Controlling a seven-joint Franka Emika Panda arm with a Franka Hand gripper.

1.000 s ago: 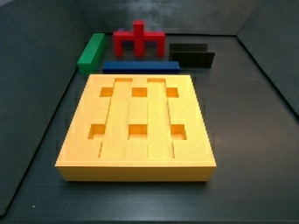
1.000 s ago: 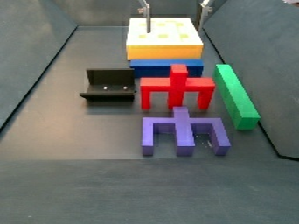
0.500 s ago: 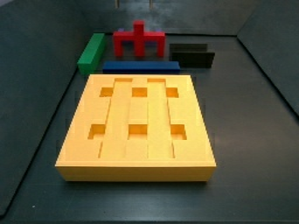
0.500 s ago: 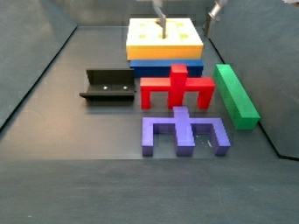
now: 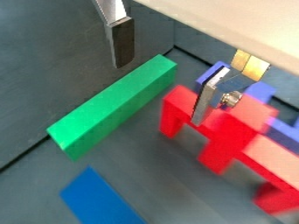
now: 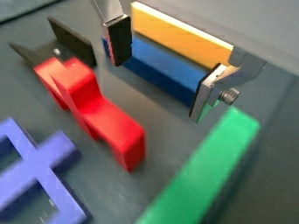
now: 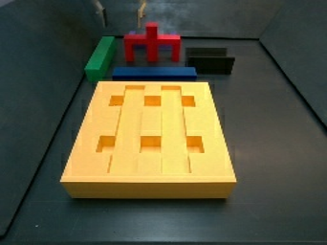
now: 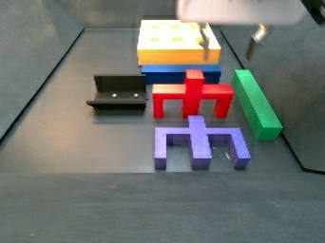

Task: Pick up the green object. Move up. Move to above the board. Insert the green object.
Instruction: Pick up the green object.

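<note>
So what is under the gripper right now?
The open gripper hangs empty over bare floor between the green object and red block. Nothing hidden.

Gripper: the gripper (image 8: 233, 36) hangs at the top of the side view under its pale body, jaws apart with nothing between them, one finger (image 8: 206, 38) well in front of the board's near right corner, the other above bare counter beside it.
Green object: the green object (image 8: 258, 102) lies flat on the dark counter (image 8: 76, 142) at right, running away from the camera, untouched.
Board: the board (image 8: 178, 44) sits at the back, its yellow top pierced by holes.
Blue bar: a blue bar (image 8: 180, 74) lies against the board's near side.
Red block: the red pronged block (image 8: 193, 95) stands just beside the green object.
Purple piece: a purple pronged piece (image 8: 199, 143) lies nearest.
Fixture: the fixture (image 8: 117, 93) stands left of the red block.
</note>
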